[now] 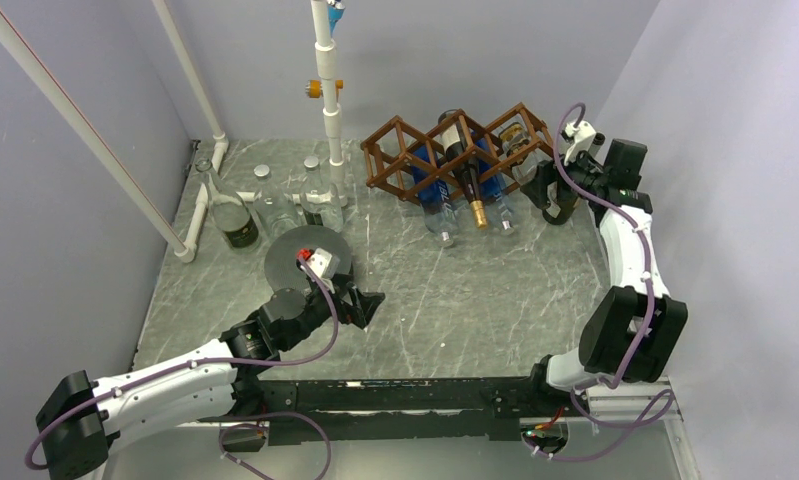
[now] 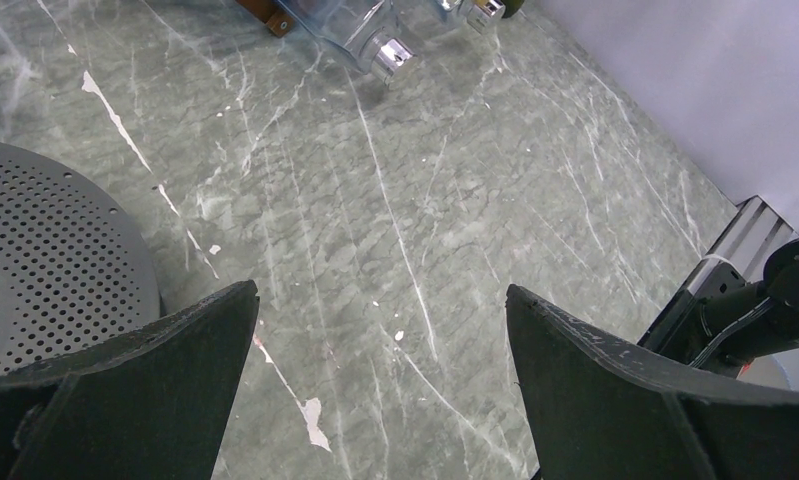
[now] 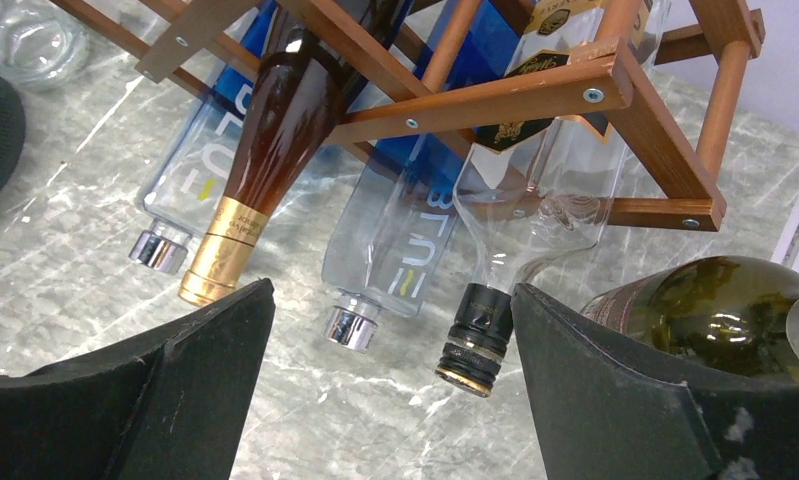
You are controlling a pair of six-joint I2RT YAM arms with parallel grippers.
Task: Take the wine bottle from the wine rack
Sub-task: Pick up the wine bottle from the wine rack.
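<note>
We see the right fingers (image 1: 555, 205) spread wide and holding nothing, hovering well above the bench at the right end of the wine rack (image 3: 495, 100), which stands on the far side of the bench (image 1: 445, 290). The wine bottle (image 3: 275, 130), brown with a gold foil neck, lies in the rack ahead of these fingers and left of their gap. It lies about level through a middle cell, and the foil end sticks out above the bench. A blue bottle (image 3: 190, 190) with a silver cap lies just to its left. A second blue bottle (image 3: 405, 230) lies just to its right, straight ahead of the gap. A clear bottle (image 3: 545, 190) with a black cap slants out of the end cell, its cap just ahead of the fingertip on the right of the wrist view. Beyond that same finger a green bottle (image 3: 715, 310) shows, and we cannot tell what it rests on. The left fingers (image 1: 368, 307) are also wide apart and empty, well away from the rack and some way above bare bench. A grey perforated disc (image 2: 55, 250) lies just beside the finger on the left of their wrist view, and several glass bottles (image 1: 237, 218) stand beyond the disc.
</note>
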